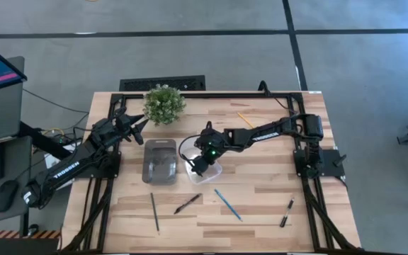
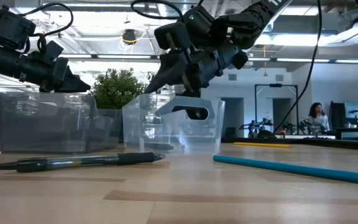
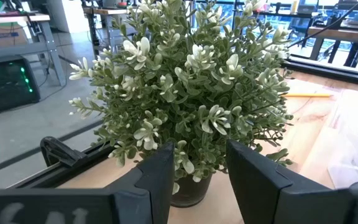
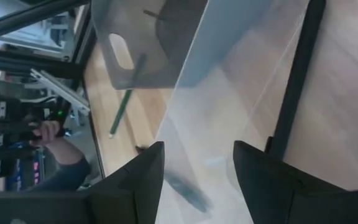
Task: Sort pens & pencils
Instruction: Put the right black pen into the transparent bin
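right gripper [image 1: 198, 164] is hovering over the clear bin [image 1: 205, 170], fingers apart. left gripper [image 1: 139, 126], also apart, is sitting by the plant [image 1: 164, 103]. black pens [image 1: 187, 204] and thin pencils [image 1: 227, 204] are lying scattered across the open front table [image 1: 261, 205].

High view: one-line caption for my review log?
Right gripper hovers over the clear bin; pens and pencils lie scattered; left gripper waits beside the plant.

Black pen [image 2: 79, 162] front; blue pencil [image 2: 294, 168] beside — right pincer [image 2: 178, 84] over clear bin [image 2: 176, 127].
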Robot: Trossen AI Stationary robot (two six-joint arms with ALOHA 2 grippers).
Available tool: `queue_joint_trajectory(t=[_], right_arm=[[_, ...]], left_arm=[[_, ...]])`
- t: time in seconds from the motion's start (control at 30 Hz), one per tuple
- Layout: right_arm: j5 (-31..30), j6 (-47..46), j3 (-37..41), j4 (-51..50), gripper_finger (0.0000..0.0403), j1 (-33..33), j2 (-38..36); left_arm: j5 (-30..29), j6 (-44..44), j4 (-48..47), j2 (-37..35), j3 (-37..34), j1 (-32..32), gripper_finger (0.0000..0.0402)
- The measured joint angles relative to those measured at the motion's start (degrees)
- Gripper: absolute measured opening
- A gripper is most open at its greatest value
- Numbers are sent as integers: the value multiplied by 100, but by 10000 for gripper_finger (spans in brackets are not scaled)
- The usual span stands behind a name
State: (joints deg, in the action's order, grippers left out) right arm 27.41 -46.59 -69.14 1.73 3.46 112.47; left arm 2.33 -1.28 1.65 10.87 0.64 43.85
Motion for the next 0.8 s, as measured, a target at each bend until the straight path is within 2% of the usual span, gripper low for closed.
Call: queue_joint_trajectory(t=[0.4, 0.67, 0.8], right_arm=[[-132, 1424, -1, 183, 214, 240, -1182], [-873, 3144, -1, -950, 214, 341, -2391], [-1573, 3629, -1, -1700, 214, 307, -3011]], left_arm=[[0, -1, 0, 0, -1, -1, 135], [0, 0, 0, 0, 0, 0, 135], [0, 0, 0, 0, -1, -1, 135]])
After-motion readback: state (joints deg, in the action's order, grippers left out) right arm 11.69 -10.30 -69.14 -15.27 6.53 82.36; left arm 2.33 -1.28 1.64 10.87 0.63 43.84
